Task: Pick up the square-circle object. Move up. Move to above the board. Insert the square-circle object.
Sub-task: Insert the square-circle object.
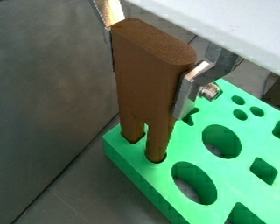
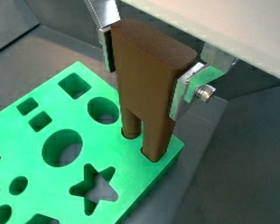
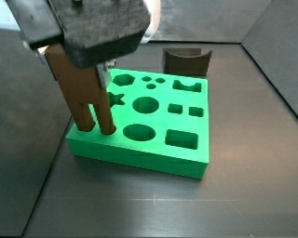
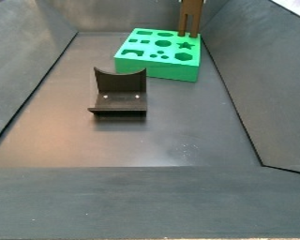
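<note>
Evidently my gripper [image 2: 149, 66] clamped the square-circle object's [image 2: 149, 87] slab top (stiff, light wood, I judged), prongs entering the board [image 2: 60, 166] at one corner.

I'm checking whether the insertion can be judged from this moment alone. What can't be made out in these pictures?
- Prong tips of the square-circle object: hidden inside the board in both wrist views, so depth is unknown.
- Gripper: in a side view its dark housing hides the fingers.
- Gripper in the side view with the fixture: cut off by the top edge.
- The board's far cut-outs: cropped in both wrist views.
</note>
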Motion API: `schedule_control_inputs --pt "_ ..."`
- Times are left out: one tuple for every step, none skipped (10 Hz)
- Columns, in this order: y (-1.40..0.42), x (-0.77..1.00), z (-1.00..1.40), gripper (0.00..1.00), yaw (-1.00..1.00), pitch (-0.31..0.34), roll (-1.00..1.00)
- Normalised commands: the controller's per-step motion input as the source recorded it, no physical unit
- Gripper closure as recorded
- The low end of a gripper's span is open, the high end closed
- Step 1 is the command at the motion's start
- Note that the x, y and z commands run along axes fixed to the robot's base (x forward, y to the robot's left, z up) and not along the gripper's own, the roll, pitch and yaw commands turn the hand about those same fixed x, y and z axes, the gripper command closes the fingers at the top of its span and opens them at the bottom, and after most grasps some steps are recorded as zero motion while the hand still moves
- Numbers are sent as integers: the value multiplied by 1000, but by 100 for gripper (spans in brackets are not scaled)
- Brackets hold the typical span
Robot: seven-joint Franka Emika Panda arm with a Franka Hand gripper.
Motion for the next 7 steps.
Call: schedule_control_inputs --pt "86 -11 -269 100 0 -137 0" --pt "89 0 -334 100 0 -140 1" --pt "49 0 -417 100 -149 -211 0" --pt "57 0 -437 100 -291 -171 0" --pt "34 0 -434 100 -317 -143 0" --pt "29 0 -483 100 -317 -137 9" --pt "0 117 -529 100 -283 0 57"
